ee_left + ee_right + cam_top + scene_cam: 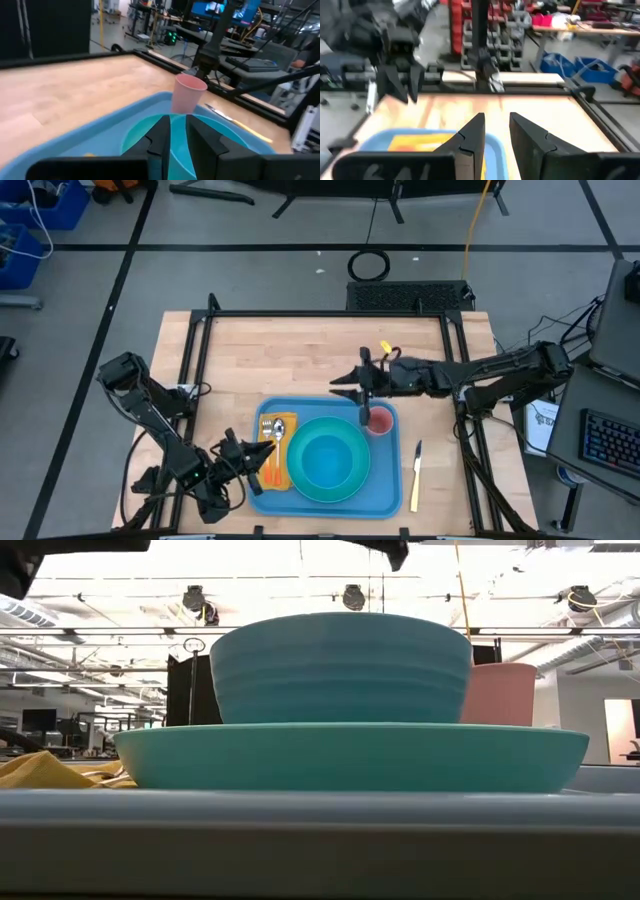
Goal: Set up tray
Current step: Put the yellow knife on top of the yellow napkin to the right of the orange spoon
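Observation:
The large blue tray [388,492] lies at the table's near middle. On it a turquoise bowl [340,665] sits in a turquoise plate [350,755]. A pink cup [379,421] stands upright in the tray's far right corner. A yellow napkin [272,448] with a spoon [278,428] and orange-handled cutlery lies along the tray's left side. My left gripper [243,457] hovers at the tray's left edge, slightly open and empty [178,135]. My right gripper [343,386] is above the tray's far edge, left of the cup, open and empty [497,135].
A knife with a yellow handle [416,476] lies on the bare wood right of the tray. A small yellow tag sits on the cable loop of my right arm. A black frame [330,313] borders the tabletop. Bare wood stretches beyond the tray's far edge.

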Robot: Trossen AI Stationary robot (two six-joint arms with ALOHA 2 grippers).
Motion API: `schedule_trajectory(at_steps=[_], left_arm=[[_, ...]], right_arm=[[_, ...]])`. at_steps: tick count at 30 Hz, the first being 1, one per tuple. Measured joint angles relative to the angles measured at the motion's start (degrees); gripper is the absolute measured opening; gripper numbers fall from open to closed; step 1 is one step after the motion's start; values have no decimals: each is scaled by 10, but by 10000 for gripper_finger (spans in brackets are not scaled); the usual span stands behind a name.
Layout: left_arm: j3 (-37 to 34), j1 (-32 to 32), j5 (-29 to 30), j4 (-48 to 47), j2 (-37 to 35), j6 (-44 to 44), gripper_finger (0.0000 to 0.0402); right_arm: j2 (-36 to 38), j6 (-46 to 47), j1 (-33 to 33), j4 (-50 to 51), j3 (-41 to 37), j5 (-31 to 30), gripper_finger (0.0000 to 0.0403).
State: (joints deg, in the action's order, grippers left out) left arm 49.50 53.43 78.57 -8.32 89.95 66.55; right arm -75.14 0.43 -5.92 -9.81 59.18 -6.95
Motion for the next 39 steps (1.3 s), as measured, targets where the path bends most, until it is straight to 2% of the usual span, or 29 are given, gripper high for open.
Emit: schedule_trajectory(at_steps=[7,11,14,21,26,30,39], left_arm=[[0,-25,-5,1,0,-43,62],[0,-38,-5,1,0,-51,62],[0,-47,-5,1,0,-62,62],[0,-61,-5,13,0,-111,62],[0,-69,-4,25,0,-141,62],[0,-79,-4,49,0,-177,62],[0,-96,-25,114,0,-261,62]], right_arm=[[27,-14,-69,61,2,-140,79],[37,50,-98,146,23,-198,79],[38,121,-118,218,48,-216,79],[37,260,-165,305,60,-209,79],[41,369,-184,327,60,-103,79],[41,443,-209,350,60,-78,76],[41,671,-224,543,60,-49,64]])
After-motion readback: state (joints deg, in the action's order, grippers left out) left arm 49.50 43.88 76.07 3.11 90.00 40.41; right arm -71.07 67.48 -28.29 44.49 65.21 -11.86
